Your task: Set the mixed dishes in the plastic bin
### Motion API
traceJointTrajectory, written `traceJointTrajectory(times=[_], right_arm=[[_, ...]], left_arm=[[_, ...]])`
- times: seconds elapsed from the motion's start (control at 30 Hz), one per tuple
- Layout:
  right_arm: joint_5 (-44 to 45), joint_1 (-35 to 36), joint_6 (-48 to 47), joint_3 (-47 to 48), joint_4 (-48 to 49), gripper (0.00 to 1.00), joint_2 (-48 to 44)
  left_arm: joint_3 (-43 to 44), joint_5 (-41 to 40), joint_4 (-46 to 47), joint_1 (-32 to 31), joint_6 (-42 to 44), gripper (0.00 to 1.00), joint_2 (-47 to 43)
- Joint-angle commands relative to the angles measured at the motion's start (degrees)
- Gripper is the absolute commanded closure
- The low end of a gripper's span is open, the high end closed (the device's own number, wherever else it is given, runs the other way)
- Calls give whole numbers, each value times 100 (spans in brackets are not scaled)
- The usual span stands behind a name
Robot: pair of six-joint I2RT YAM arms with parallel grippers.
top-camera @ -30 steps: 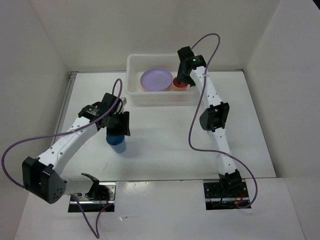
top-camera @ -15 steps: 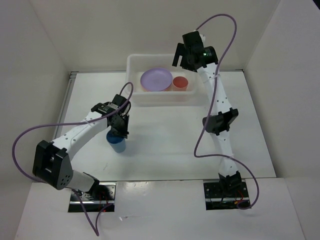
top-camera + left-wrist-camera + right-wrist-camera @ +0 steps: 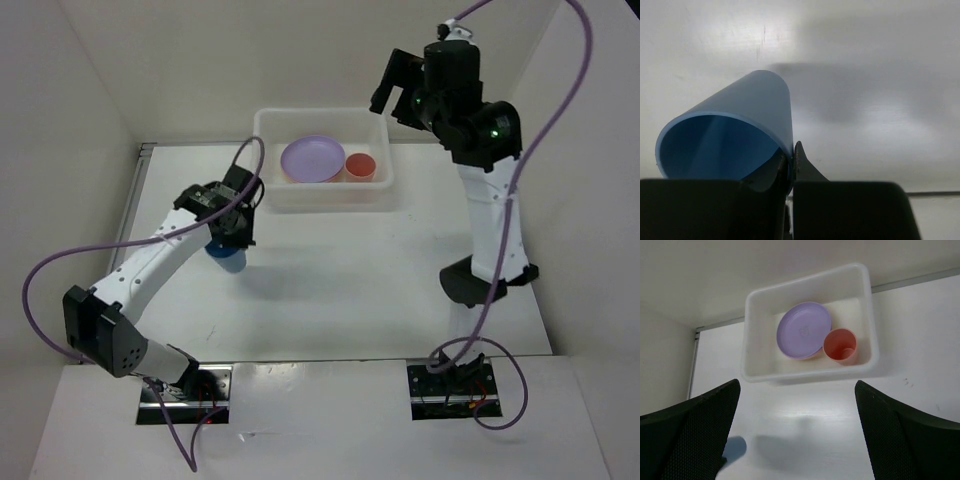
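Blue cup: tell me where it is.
Top view, left of centre: the blue cup hangs by its rim in the left gripper, in front of the plastic bin.

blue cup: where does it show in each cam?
Top external: blue cup left of centre, under the left pincer.
Left wrist: lower left, rim pinched by that pincer.
Right wrist: blue patch at bottom left, probably it.
Landmark: plastic bin, in top external and right wrist only.

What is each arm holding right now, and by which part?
The left gripper pinches the blue cup by its rim, one finger inside and one outside the wall. The right gripper is open and holds nothing.
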Motion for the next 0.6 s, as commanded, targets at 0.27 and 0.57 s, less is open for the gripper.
traceJointTrajectory(times=[0.27,0.57], right_arm=[[661,-18,58,-4071,749,0,-2710],[-324,-493,119,-7099,1708,0,-4470]], left_arm=[[5659,-727,-927,-29,754,100,2322],[8792,-533,-665,112,1063,100,4673]])
